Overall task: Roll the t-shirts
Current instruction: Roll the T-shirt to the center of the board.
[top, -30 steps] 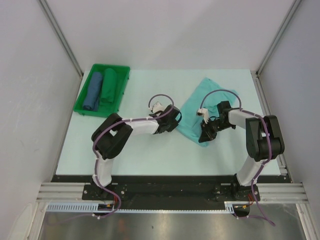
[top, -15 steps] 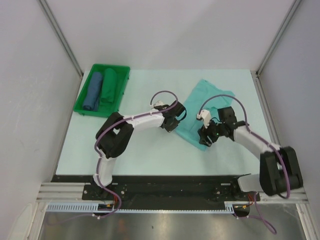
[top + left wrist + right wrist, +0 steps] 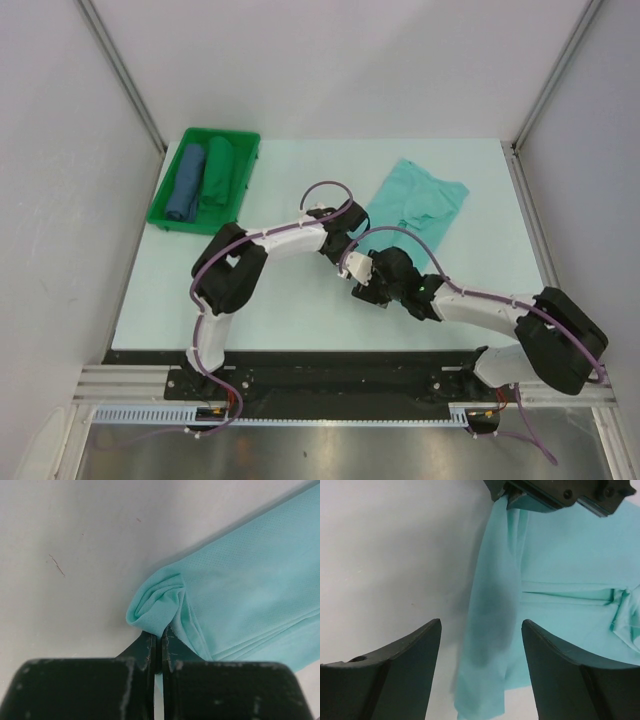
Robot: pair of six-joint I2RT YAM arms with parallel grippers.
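The plain light turquoise short-sleeved t-shirt (image 3: 418,205) lies spread on the pale bench (image 3: 250,300), right of centre and towards the far side. Its long axis runs on a slant from near-left to far-right. Its near-left end is where both arms meet.

The left gripper (image 3: 350,242) is on that end. In the left wrist view its fingers (image 3: 150,647) are clenched together on a small bunched fold at the edge of the shirt (image 3: 240,590), with the rest of the cloth running away to the right of them.

The right gripper (image 3: 372,284) sits just to the near side of the left one, at the same end of the shirt. Its fingers (image 3: 405,652) are spread wide and grasp nothing. In its wrist view a narrow strip of the shirt (image 3: 492,605) runs from the left gripper (image 3: 555,495) straight towards the gap between them.

So the shirt lies to the far right of both grippers. A roll would probably have to start at this near-left edge and travel along the long axis. The left arm already holds one spot, so the right would likely need a hold further along the same edge.

Well apart, at the far left, a green plastic tray (image 3: 160,212) holds a rolled blue cloth bundle (image 3: 186,183) and a rolled dark green one (image 3: 216,173) side by side.
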